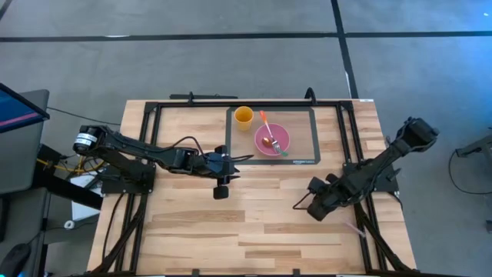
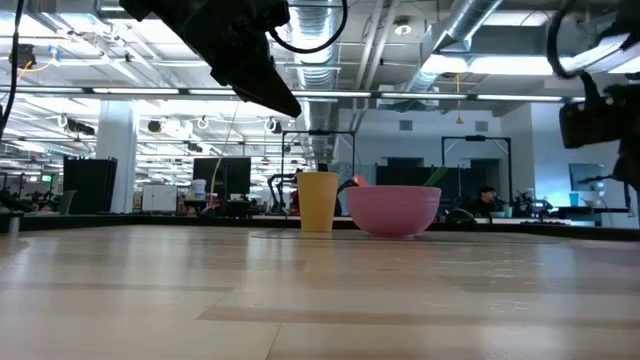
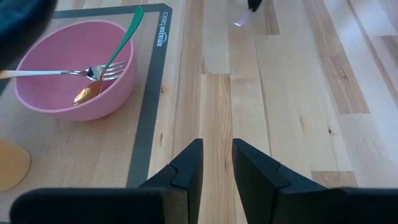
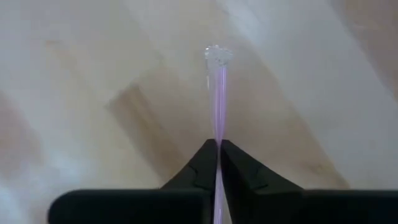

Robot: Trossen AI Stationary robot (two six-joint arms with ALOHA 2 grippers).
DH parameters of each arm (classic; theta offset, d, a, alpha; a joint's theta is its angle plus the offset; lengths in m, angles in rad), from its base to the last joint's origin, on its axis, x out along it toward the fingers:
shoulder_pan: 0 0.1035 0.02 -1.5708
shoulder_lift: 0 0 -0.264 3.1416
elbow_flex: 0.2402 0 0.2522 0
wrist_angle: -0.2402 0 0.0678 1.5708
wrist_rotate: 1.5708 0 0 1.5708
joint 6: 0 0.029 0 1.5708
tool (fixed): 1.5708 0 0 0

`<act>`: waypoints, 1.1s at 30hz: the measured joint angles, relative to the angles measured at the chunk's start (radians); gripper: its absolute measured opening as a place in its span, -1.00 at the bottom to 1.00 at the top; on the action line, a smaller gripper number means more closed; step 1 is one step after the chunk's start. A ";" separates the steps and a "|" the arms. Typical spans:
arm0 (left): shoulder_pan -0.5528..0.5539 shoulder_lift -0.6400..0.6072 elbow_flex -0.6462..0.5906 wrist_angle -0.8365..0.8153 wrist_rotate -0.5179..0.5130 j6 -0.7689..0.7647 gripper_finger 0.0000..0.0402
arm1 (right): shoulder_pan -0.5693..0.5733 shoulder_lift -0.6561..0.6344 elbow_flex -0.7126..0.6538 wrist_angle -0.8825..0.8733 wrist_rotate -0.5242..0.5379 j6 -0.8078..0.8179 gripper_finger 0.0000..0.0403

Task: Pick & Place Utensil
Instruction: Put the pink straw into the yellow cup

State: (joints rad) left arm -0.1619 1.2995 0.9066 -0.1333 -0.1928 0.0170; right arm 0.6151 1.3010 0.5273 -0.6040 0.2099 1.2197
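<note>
**Right arm holds a thin purple utensil above the wooden surface**

A pale wooden surface (image 1: 254, 223) fills the scene, with two dark arms reaching over it. Toward the far edge lies a dark-bordered mat (image 1: 307, 146). On the mat stand a pink bowl (image 1: 272, 139) and, just beside it, a yellow cup (image 1: 244, 116). In the bowl rest a fork (image 3: 74, 73) with a pale handle and a spoon (image 3: 109, 59) with a green handle.

The left gripper (image 3: 216, 163) hovers near the mat's edge, its jaws a narrow gap apart and holding nothing.

The right gripper (image 4: 219, 163) sits over bare wood on the right side, well apart from the bowl. Its jaws are pressed together on a slim purple utensil (image 4: 219, 93), held by its handle, with the clear tip pointing away from the wrist.

The utensil looks like light, stiff plastic, likely smooth and prone to swivelling. A grip along the handle, as here, seems sensible.
</note>
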 joint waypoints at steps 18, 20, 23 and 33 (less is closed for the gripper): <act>0.000 0.000 0.000 0.012 0.000 0.000 -0.57 | -0.079 -0.171 0.001 0.713 0.325 -0.678 -0.99; 0.000 0.000 0.000 0.016 0.000 0.000 -0.57 | -0.122 -0.192 0.001 0.831 0.384 -0.828 -0.99; 0.000 0.000 0.000 0.019 0.000 0.000 -0.57 | -0.201 -0.212 0.002 1.033 0.474 -1.079 -1.00; 0.000 0.000 0.000 0.029 0.008 0.000 -0.57 | -0.545 -0.147 0.004 1.792 0.198 -1.660 -1.00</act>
State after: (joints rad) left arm -0.1619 1.2995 0.9066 -0.1047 -0.1848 0.0174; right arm 0.0698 1.1535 0.5308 1.1885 0.4083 -0.4405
